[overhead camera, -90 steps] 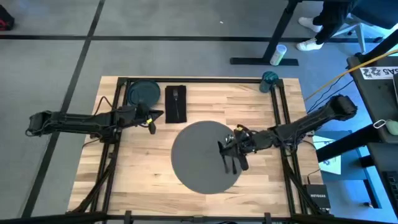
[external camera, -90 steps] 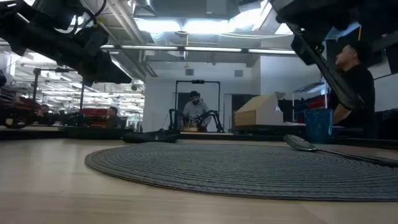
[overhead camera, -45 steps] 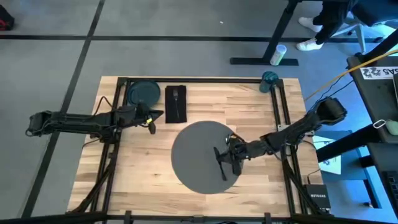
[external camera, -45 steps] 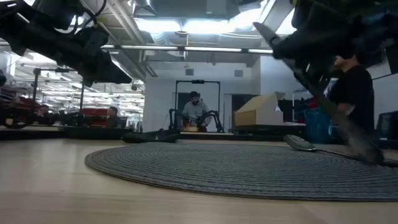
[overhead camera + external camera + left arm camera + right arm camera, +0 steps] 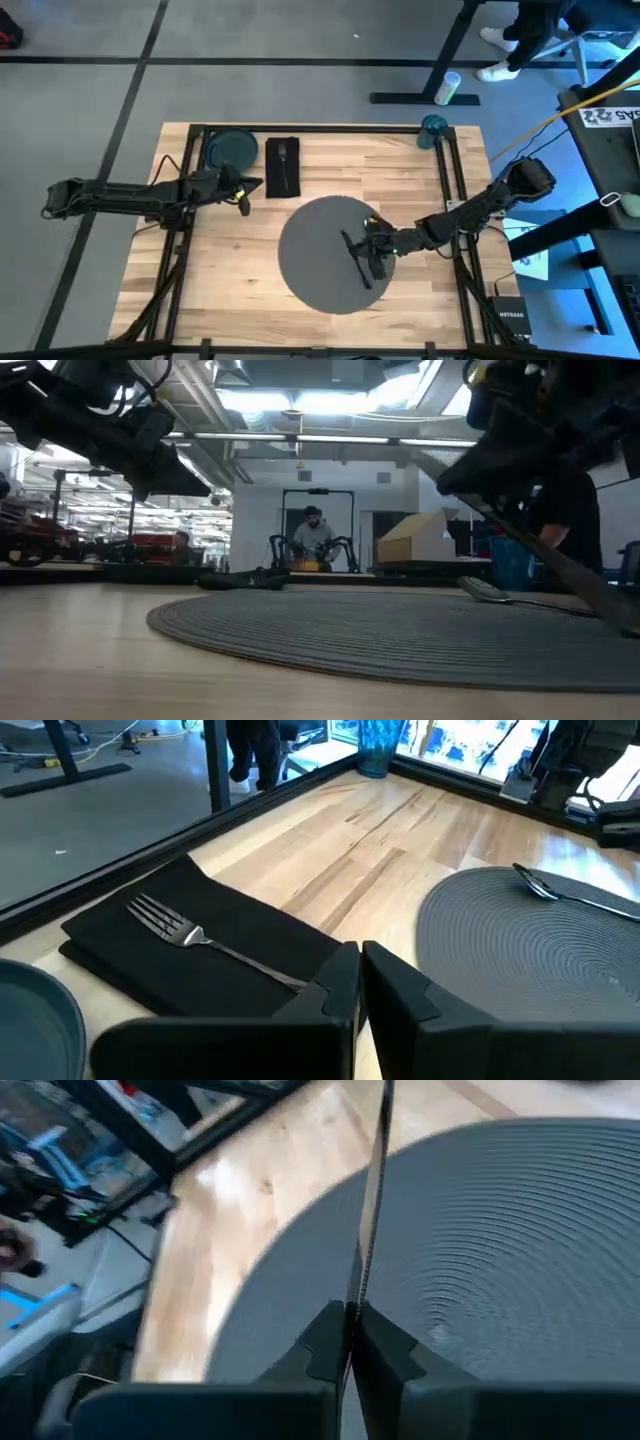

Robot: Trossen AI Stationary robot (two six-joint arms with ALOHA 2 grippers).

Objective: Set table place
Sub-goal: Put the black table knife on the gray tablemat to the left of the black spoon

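Gripping a thin knife (image 5: 356, 260), the right gripper (image 5: 376, 257) sits low over the right part of the round dark-grey placemat (image 5: 315, 268), fingers (image 5: 330, 1342) clamped tight on the blade-thin metal. That placemat lies at the middle of the counter (image 5: 230, 270). A spoon (image 5: 565, 896) rests on the mat's far right edge. Over on the far left, the left gripper (image 5: 243, 190) hovers just beside the black napkin (image 5: 283, 167) carrying a fork (image 5: 205, 942), fingers (image 5: 340, 982) pressed together on nothing. A dark plate (image 5: 230, 149) sits in the far left corner, a blue cup (image 5: 433, 129) at the far right.
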